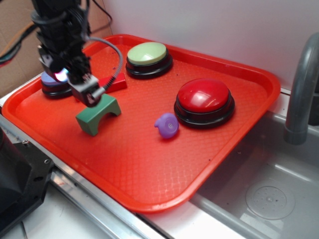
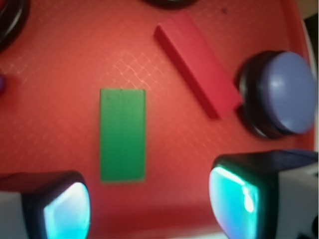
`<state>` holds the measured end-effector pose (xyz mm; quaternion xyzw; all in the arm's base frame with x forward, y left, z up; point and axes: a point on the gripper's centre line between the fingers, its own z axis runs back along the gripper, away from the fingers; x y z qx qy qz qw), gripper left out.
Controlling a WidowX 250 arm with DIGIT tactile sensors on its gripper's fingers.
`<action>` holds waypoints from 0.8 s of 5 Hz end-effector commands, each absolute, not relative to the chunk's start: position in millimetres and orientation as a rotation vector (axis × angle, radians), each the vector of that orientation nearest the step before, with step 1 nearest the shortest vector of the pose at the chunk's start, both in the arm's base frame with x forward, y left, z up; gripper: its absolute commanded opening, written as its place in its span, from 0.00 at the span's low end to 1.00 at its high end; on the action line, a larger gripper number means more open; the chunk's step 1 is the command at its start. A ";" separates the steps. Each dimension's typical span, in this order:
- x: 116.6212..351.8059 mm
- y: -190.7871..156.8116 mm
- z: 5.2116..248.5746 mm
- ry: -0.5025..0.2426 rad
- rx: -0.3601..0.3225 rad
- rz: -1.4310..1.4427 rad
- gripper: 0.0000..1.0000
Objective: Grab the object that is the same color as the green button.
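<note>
Red plastic tray (image 1: 149,174) sits on a metal counter beside a steel sink (image 1: 259,189), a grey faucet (image 1: 301,89) rising at the right edge. Near the tray's left edge, the gripper (image 1: 89,94) hangs just above the green arch block (image 1: 98,114), which stands upright on its two legs. From the wrist camera the block (image 2: 122,135) lies clear between the two finger pads (image 2: 65,209), which stand wide apart and touch nothing. The green button (image 1: 148,56) rests near the far edge, well apart from the block. A red button (image 1: 204,99) sits toward the right side, and a small purple piece (image 1: 167,125) lies just beside its near left. A red bar (image 2: 197,62) lies slantwise beyond the block, one end close to a lavender button (image 2: 286,92) in the tray's far left corner, partly hidden by the arm in the exterior view.
</note>
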<state>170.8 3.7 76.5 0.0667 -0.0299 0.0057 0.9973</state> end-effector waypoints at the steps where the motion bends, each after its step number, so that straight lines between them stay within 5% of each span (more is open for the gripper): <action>1: 185.9 2.7 47.1 0.004 0.175 0.020 1.00; 2: 185.5 11.5 35.6 0.031 0.165 0.055 1.00; 3: 185.7 9.1 35.5 0.016 0.182 0.088 0.00; 4: 184.5 11.7 33.0 0.030 0.165 0.106 0.00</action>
